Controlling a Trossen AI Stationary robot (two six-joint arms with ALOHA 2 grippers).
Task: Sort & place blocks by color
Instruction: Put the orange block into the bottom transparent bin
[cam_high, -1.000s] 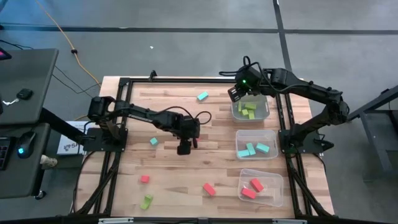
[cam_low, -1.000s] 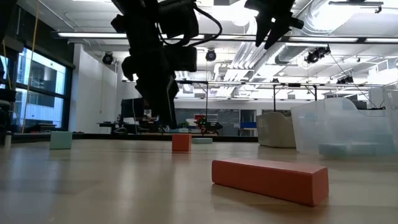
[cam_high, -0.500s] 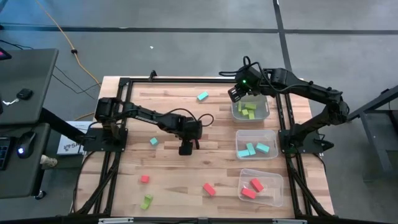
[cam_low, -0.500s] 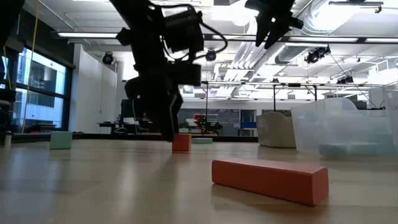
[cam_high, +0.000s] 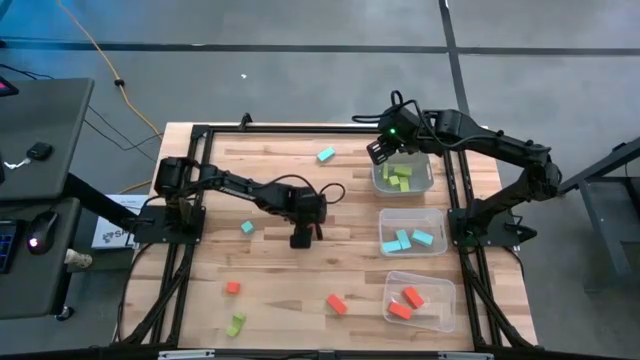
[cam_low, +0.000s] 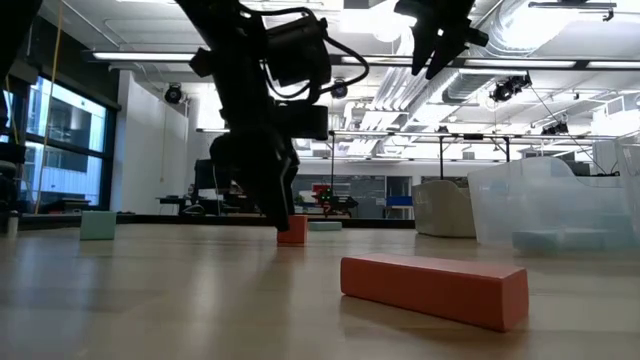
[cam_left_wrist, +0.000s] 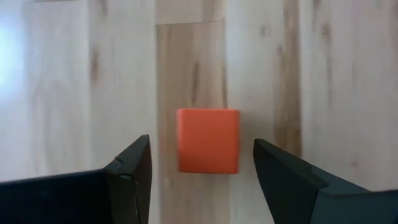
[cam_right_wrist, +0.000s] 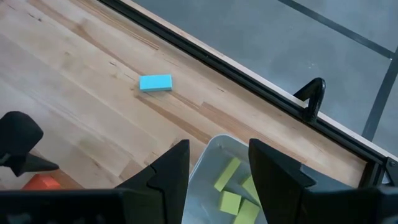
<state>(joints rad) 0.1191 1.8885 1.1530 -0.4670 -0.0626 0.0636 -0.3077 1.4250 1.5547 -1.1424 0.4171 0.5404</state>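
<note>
Near the middle of the tabletop (cam_high: 270, 260), under my left arm, sits the red-orange cube (cam_left_wrist: 208, 140) I am after. It looks like a small solid block with flat faces and crisp edges, so I judge it light and stiff, nothing that would crush, though smooth enough to slide on the wood if I nudge it off-centre. The best hold, as I read it, is across two opposite side faces, square on and low on the body.

From the left wrist view, the cube lies between the two dark fingers of the left end effector (cam_left_wrist: 199, 180), with a clear gap on each side; nothing touches it yet. The jaws are spread wide and roughly centred over it. In the low view the same end effector (cam_low: 283, 222) hangs just above the wood beside the cube (cam_low: 292, 230).

Farther out, other loose blocks are scattered: a light blue one (cam_high: 326, 155) near the far edge, another light blue (cam_high: 247, 228) to the left, a red-orange bar (cam_high: 336, 303) and a lime green piece (cam_high: 236, 323) toward the near edge.

My right end effector (cam_high: 380, 150) waits over the bin of green blocks (cam_high: 428, 182), fingers parted and holding nothing.
</note>
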